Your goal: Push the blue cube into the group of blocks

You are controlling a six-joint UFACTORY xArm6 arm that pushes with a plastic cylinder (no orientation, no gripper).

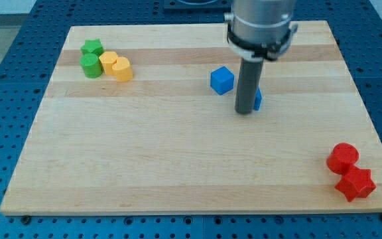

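A blue cube [222, 79] sits on the wooden board [178, 159] a little above and right of its middle. My tip [245, 111] rests on the board just right of and below the cube, a short gap apart. A second blue block [257, 99] is mostly hidden behind the rod, touching its right side. A group of blocks lies at the view's top left: a green star [92, 47], a green cylinder [90, 65] and two yellow blocks [109, 61] [121, 68], all close together.
A red cylinder [343, 157] and a red star-like block [355, 183] sit touching at the board's bottom right corner. The board lies on a blue perforated table [5, 99].
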